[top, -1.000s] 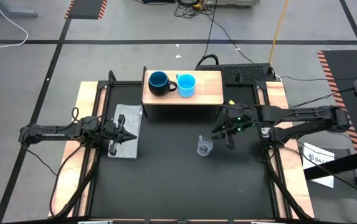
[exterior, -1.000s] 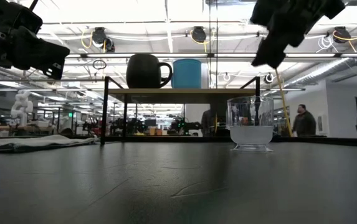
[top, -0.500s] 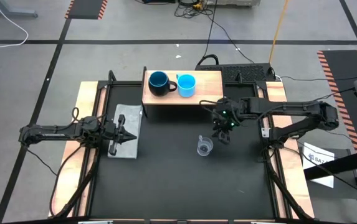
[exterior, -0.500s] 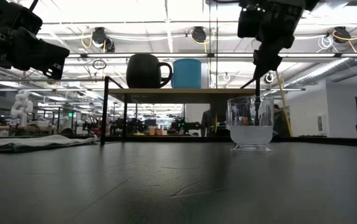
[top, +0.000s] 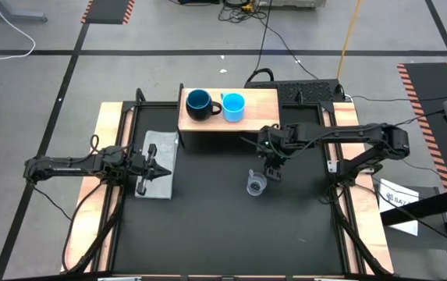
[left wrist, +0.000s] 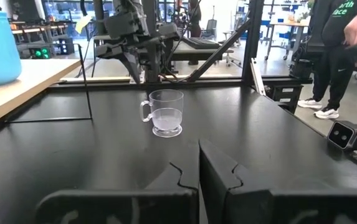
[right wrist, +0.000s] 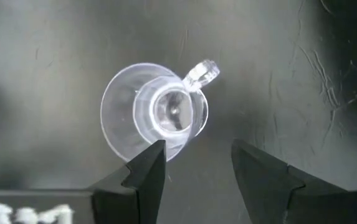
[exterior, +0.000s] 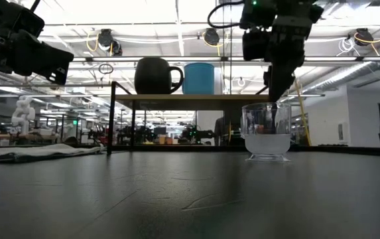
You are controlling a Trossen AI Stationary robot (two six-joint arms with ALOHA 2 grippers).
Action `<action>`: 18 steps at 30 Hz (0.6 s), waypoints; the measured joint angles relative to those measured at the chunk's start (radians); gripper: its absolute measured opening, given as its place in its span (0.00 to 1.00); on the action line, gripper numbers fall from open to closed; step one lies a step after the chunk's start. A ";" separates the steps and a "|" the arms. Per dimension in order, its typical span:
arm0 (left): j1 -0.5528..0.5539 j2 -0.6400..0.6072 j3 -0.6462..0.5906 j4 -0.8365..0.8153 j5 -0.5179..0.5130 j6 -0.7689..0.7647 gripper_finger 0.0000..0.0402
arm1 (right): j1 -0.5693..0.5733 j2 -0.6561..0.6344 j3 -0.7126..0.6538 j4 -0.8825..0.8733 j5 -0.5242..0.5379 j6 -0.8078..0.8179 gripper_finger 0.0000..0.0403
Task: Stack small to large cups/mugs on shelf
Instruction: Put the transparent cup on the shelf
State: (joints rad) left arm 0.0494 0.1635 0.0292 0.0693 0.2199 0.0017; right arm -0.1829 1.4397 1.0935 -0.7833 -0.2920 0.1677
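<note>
Clear plastic, the small cup (top: 256, 184) stands upright on the black table (top: 223, 226), well apart from the shelf (top: 260, 109). The right gripper (top: 273, 168) hangs just above it, pointing down, with its fingers (right wrist: 147, 171) parted wide and holding nothing. In the right wrist view the cup (right wrist: 155, 111) lies just ahead of the fingertips, slightly toward one finger rather than centred in the gap, and its small handle (right wrist: 201, 73) sticks out on the side away from the fingers. In the low view the gripper (exterior: 274, 86) tapers down to the cup's rim (exterior: 266, 106); whether it touches the rim I cannot tell.

On the wooden shelf the navy mug (top: 199, 104) and the blue cup (top: 233, 107) stand side by side, touching or nearly so, the mug's handle turned toward the cup. Both sit far beyond the right fingers.

The left gripper (top: 159, 170) waits over a grey cloth (top: 157, 164) at the table's left side, its fingers (left wrist: 184, 174) pressed together with no gap. The clear cup (left wrist: 164, 112) stands well ahead of those closed tips.

A person (left wrist: 337, 43) in dark clothes stands in the room beyond the table.
</note>
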 joint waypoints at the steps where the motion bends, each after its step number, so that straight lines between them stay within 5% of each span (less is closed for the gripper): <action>1: 0.000 0.000 0.000 0.000 0.000 0.002 0.01 | 0.000 0.008 0.000 0.006 0.000 0.000 0.44; 18: 0.000 0.000 0.000 -0.015 0.000 0.003 0.01 | 0.048 0.038 0.000 0.080 -0.002 0.030 0.44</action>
State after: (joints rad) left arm 0.0498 0.1634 0.0292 0.0540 0.2199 0.0048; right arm -0.1350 1.4779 1.0939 -0.7033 -0.2935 0.1976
